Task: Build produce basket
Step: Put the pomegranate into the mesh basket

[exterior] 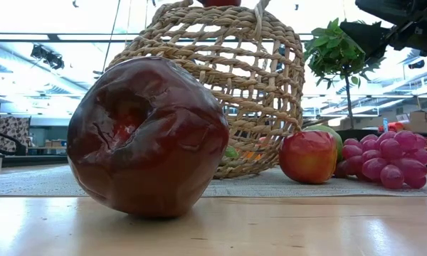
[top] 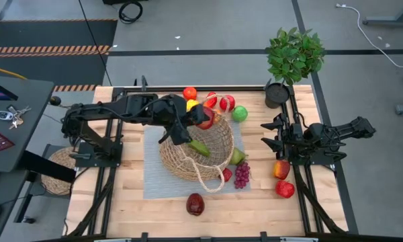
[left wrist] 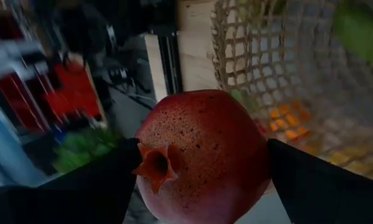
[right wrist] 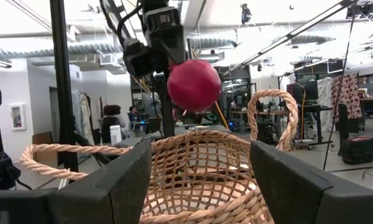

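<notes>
Left tool [top: 203,119] grips a red pomegranate [left wrist: 202,155] above the basket's [top: 218,144] far rim | right tool [top: 272,134] waits partly open, right of basket | advice: centre the fruit over the opening, lower, then release gently | other produce lies around the basket on the counter [top: 121,208]

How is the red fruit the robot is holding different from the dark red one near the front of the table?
The pomegranate hangs in the left tool above the basket; the dark red apple lies on the bare wooden table. The pomegranate is brighter red with a little crown; the apple is darker and dented. Both are roundish and red.
</notes>
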